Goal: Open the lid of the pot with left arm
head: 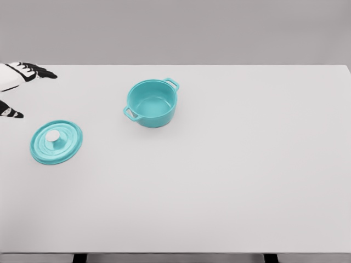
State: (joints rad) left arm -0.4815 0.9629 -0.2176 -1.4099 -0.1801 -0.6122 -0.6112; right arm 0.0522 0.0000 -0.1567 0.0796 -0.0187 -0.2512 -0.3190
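Sitting uncovered toward the back of the counter (230, 181): one turquoise pot (152, 103), mouth open to the camera, bare interior showing, two small loop handles sticking out at the upper right and lower left of its rim. Lying well apart from it, down and to the left: one matching lid (56, 142), resting flat on the counter, right way up, with its pale knob (53, 136) pointing upward near the middle. Probably lying that far off so as to leave the pot's mouth fully clear and to keep the lid within reach of the left arm's side; knob-up being the natural result of a lift by the knob and a straight set-down, judging by its pose alone.

Showing only at the far left edge: the left hand (22, 76), white with dark fingers (41, 72) stretched out rightward, loose and spread, holding nothing, hanging above and behind the lid and not touching it. Also peeking in lower down at the same edge, just above the lid: another dark-tipped part (10, 112), likely the thumb of that hand, though too cropped to be sure. Right arm nowhere in view.

Looking, as a judgement, like a task already finished: lid off, pot open, hand empty and clear of both.

Counting up: one pot, one lid, one knob, two pot handles, one visible hand, one counter. Nothing else lying on the pale surface.
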